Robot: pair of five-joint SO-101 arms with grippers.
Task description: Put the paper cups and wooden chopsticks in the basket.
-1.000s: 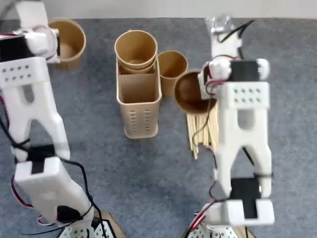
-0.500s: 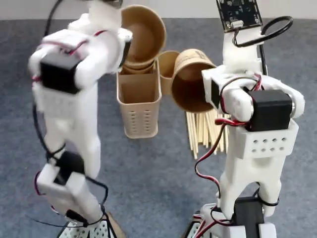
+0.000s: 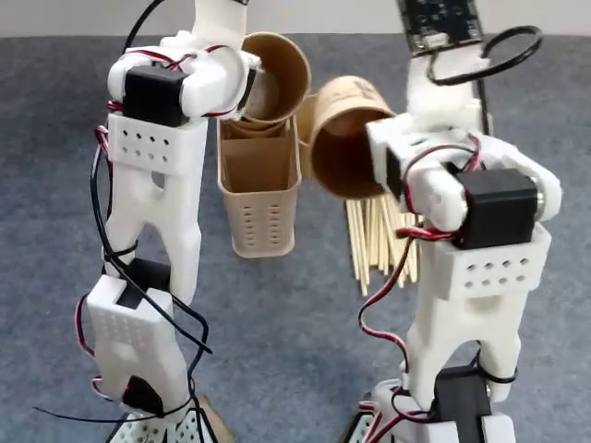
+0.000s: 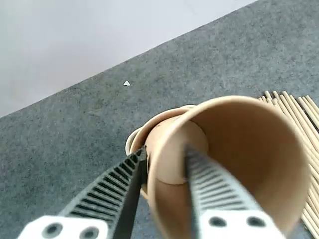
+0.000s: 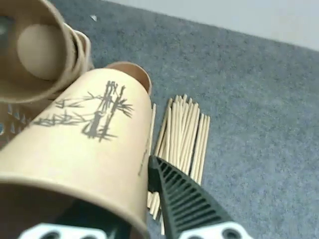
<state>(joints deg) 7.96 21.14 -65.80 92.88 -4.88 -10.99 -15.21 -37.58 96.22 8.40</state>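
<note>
- Carrying both cups toward the basket is what the arms have been doing over the last second; each was already holding a cup above the grey cloth and is now raised over the basket (image 3: pixel 261 217) area.
- The left gripper (image 4: pixel 164 162) is letting go of the rim of a plain paper cup (image 3: pixel 280 72), one finger inside and one outside, and has carried it from the far-left corner to the basket's 12 o'clock.
- That cup is resting tilted, mouth toward the camera, set into the stacked cups (image 3: pixel 247 128) already sitting in the far compartment.
- The right gripper (image 5: pixel 119 194) is pinching the wall of a printed paper cup (image 3: pixel 346 138), which has risen off the table and is now tilting at the basket's 2 o'clock.
- The printed cup is hovering over a standing cup (image 5: pixel 132 72) that is waiting on the cloth at about 1 o'clock of the basket.
- The wooden chopsticks (image 3: pixel 379 245) are lying untouched in a bundle at the basket's 3 o'clock.
- Judging from this, the task is partway along: the left cup is already in the stack and being released, the right one is needing to swing further in, and the two cups are crowding each other near the basket.
</note>
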